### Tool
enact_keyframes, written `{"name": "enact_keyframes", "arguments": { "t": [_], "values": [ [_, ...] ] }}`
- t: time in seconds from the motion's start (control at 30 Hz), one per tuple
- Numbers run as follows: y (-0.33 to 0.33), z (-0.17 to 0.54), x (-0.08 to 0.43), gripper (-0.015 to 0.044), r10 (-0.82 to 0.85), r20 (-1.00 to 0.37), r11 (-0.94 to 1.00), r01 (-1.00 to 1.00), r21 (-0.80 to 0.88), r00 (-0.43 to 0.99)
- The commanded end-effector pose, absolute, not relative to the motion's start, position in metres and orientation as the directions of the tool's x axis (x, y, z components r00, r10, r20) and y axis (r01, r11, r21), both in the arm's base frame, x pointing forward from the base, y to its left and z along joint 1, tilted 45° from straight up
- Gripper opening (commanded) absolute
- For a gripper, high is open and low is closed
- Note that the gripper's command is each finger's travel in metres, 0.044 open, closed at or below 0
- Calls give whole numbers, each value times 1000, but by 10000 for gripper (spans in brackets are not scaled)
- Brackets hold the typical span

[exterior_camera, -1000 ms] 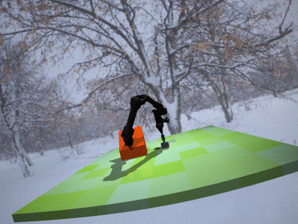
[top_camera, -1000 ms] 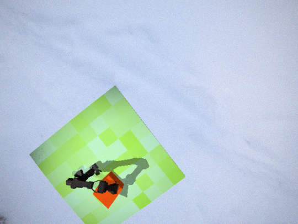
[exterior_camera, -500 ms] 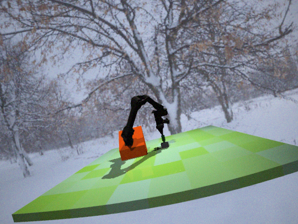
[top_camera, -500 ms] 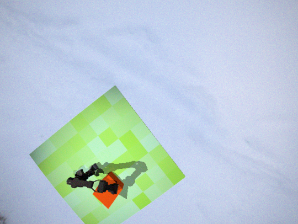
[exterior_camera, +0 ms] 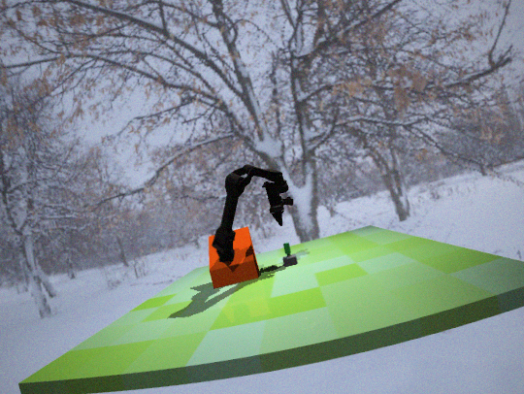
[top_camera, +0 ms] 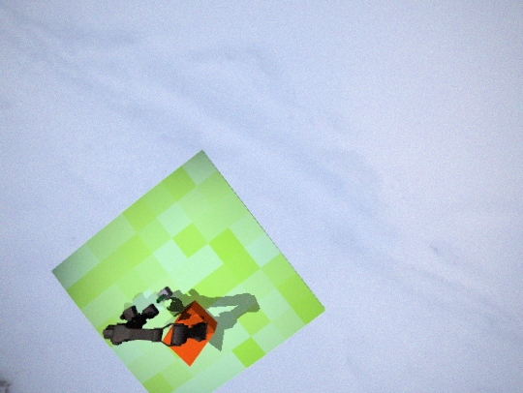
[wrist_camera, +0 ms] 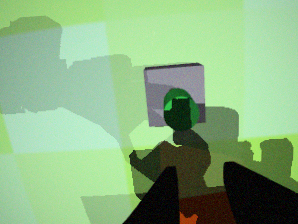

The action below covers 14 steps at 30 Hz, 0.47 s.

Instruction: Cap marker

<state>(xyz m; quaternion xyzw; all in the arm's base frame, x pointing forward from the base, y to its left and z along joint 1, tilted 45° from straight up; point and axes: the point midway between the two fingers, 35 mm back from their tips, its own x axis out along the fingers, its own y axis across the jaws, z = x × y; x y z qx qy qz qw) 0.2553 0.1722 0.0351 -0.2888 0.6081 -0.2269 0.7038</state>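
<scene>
Base (exterior_camera: 234,259): my orange block sits at the left of the exterior view, on the green checkered table (exterior_camera: 388,272), and my arm (exterior_camera: 232,209) climbs from it and bends over to the right.

Arm shadow (exterior_camera: 209,296): it falls dark across the tiles in front of the base.

Gripper (exterior_camera: 279,220): I hang it high in the air, tips down, well above the marker and apart from it. In the wrist view my fingers show a plain gap with table and shadow between them, so they are parted a little and pinch nothing.

Marker (exterior_camera: 287,248): green, upright in the holder, just right of the base and below my gripper. From the wrist view I look down on its round green top (wrist_camera: 180,111). The cap and the marker body read as one green stick; I cannot tell the seam between them.

Holder (exterior_camera: 290,260): a small grey block on the table, carrying the marker. In the wrist view it is a grey square (wrist_camera: 162,86) with the green top over its lower right part.

Top view: my gripper (top_camera: 145,312) sits left of the green spot of the marker (top_camera: 172,300) and the holder (top_camera: 166,291).
</scene>
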Motion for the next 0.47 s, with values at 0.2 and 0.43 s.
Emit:
{"name": "enact_keyframes", "arguments": {
  "t": [0.2, 0.43],
  "values": [
    [174, 36, 255, 341, -667, -729, 734, -27, -678, 154],
    [174, 36, 255, 440, -667, -729, 734, -27, -678, 154]
  ]
}}
